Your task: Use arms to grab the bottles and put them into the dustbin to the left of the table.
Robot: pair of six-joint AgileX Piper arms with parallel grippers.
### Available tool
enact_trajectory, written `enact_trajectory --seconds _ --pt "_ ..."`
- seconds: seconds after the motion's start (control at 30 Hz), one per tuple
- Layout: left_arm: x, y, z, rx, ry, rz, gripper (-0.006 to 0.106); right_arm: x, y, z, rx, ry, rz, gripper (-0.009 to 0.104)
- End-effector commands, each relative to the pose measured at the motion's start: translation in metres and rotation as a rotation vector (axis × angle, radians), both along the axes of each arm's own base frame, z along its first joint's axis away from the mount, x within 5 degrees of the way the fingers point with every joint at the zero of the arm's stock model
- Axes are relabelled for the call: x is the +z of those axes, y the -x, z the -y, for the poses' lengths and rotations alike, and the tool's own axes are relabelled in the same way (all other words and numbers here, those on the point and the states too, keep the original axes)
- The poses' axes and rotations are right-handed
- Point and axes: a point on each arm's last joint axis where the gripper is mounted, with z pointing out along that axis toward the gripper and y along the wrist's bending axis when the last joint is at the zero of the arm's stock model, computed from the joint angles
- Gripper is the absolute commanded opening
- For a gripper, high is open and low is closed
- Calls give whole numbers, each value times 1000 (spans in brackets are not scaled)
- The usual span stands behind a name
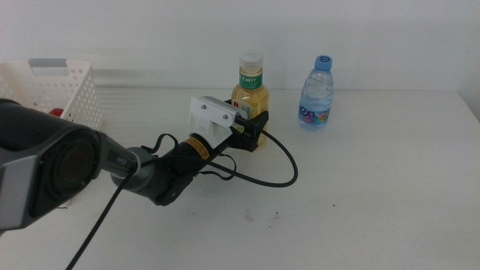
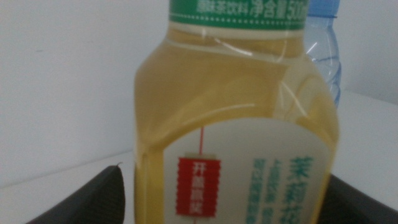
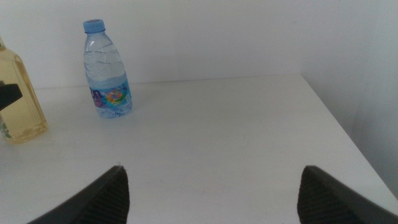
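Wall (image 1: 150, 26): plain white, bare, just behind the table's far edge.
Light: soft and even, faint shadows only.
Surface (image 3: 236, 137): flat white tabletop, few dark specks.

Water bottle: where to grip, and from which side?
Grip the water bottle on its straight body at the label, jaws horizontal. It stands upright with bare table to its right, so the idle right gripper has the free approach; the tea bottle stands on its other side.
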Motion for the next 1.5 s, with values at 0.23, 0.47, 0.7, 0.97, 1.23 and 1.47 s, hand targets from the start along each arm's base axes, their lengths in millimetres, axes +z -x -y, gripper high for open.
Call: enact_trajectory --seconds 0.23,0.47,0.7,0.97,1.23,1.47 --pt "-5 -17 8 -11 1 16 94 0 0 0 -3 7 11 90" --pt "-12 -23 12 -19 1 28 94 0 0 0 -3 7 11 90" --pt "-12 -22 13 -38 19 15 65 0 0 0 -3 7 11 90" --pt "6 -9 5 -81 67 63 24 0 0 0 -3 7 11 90" --pt "63 53 -31 15 -17 60 24 0 0 0 -3 7 11 90" --pt "121 104 -53 37 -70 -60 24 0 0 0 -3 7 11 90"
